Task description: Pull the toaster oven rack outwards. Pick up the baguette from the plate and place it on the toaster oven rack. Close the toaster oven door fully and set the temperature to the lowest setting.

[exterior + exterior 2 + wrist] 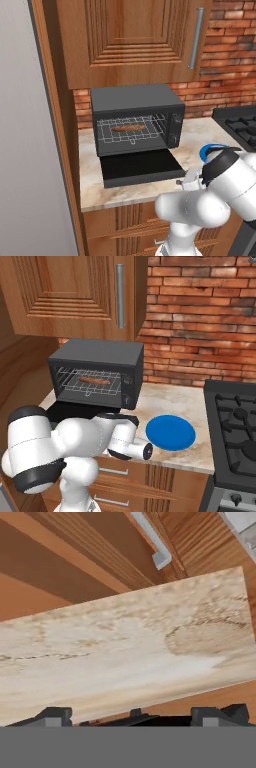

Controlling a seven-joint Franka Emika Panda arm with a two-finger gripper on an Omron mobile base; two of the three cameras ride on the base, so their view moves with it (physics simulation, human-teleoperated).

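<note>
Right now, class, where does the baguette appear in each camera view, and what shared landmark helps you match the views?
Left base view: the baguette lies centre-left, on the toaster oven rack, inside the toaster oven.
Right base view: the baguette lies upper left, on the same rack, above the lowered toaster oven door.
Hand view: not in it; marble counter and wood cabinet fronts.
Shared landmark: the marble counter.

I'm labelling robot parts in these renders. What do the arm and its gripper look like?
The arm is glossy white, built of rounded, bulbous segments with black bands at the joints. The gripper has two small dark grey, blocky finger tips. No cables or markings are visible.
</note>
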